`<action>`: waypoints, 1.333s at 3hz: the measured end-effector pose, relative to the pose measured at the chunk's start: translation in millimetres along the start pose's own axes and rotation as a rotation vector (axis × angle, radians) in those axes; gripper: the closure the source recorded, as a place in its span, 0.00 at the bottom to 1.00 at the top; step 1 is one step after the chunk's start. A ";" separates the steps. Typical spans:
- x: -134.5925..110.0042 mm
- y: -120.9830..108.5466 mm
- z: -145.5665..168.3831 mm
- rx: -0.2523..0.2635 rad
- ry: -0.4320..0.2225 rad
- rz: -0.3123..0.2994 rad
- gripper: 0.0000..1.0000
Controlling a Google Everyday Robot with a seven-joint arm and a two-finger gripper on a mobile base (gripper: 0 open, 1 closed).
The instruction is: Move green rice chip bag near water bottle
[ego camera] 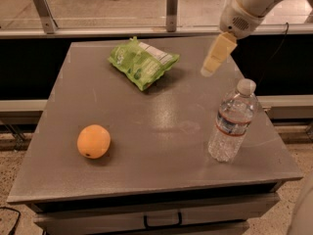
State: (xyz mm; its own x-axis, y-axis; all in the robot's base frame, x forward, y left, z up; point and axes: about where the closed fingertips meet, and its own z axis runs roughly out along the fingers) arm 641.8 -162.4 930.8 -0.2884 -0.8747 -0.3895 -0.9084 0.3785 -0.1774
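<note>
Green rice chip bag (143,62) lies untouched near gripper (207,71).

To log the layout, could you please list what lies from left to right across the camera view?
Orange, green rice chip bag, water bottle; the gripper hangs over the table beyond the bottle, right of the bag.

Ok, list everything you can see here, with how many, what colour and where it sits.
green rice chip bag: one, bright green with a white label, far side of the table, left of centre
water bottle: one, clear with a white cap and red-striped label, upright near the right front
orange: one, orange, left front
table: one, grey, centre of view
drawer handle: one, dark, under the front edge
arm: one, white, top right
pincer: one, pale yellow, above the far right of the table, between bag and bottle
</note>
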 end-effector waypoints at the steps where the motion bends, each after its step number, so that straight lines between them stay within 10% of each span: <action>1: -39.5 -4.2 32.4 -0.010 -0.019 0.054 0.00; 4: -94.9 -18.3 97.9 0.080 -0.009 0.248 0.00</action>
State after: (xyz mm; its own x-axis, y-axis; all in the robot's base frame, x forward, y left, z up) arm 715.4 -56.8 882.6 -0.4967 -0.7494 -0.4377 -0.7832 0.6044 -0.1459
